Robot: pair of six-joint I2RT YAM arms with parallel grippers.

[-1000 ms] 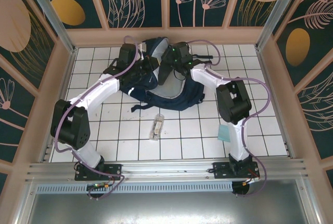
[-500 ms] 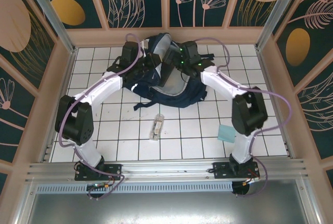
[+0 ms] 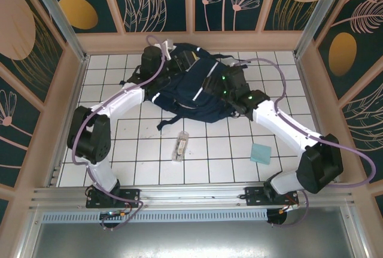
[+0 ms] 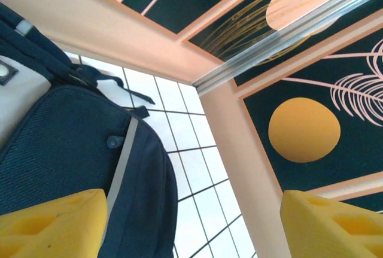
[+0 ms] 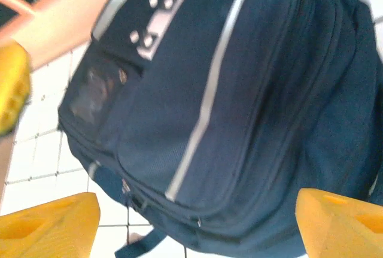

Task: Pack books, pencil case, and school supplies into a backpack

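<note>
The navy backpack [image 3: 190, 90] lies front side up on the tiles near the back wall, its white stripes and grey patch showing. My left gripper [image 3: 172, 53] is open at the backpack's far left corner; in the left wrist view the backpack [image 4: 72, 150] lies beside the left finger and nothing sits between the fingers [image 4: 54, 222]. My right gripper [image 3: 210, 85] hovers open over the backpack's right half, with the backpack's front [image 5: 227, 108] under its spread fingers [image 5: 341, 222]. The small clear tube [image 3: 181, 145] and the light-teal pad [image 3: 260, 153] lie on the floor in front. The books and pencil case are out of view.
The peach back wall [image 3: 191, 41] stands just behind the backpack. A loose dark strap [image 3: 170, 121] trails off the backpack's near edge towards the tube. White tiled floor [image 3: 215, 162] stretches between the backpack and the arm bases.
My left gripper has opened and let go of the backpack, whose front flap has gone from open to lying closed. The right arm has swung out to the right and its gripper has drawn back.
</note>
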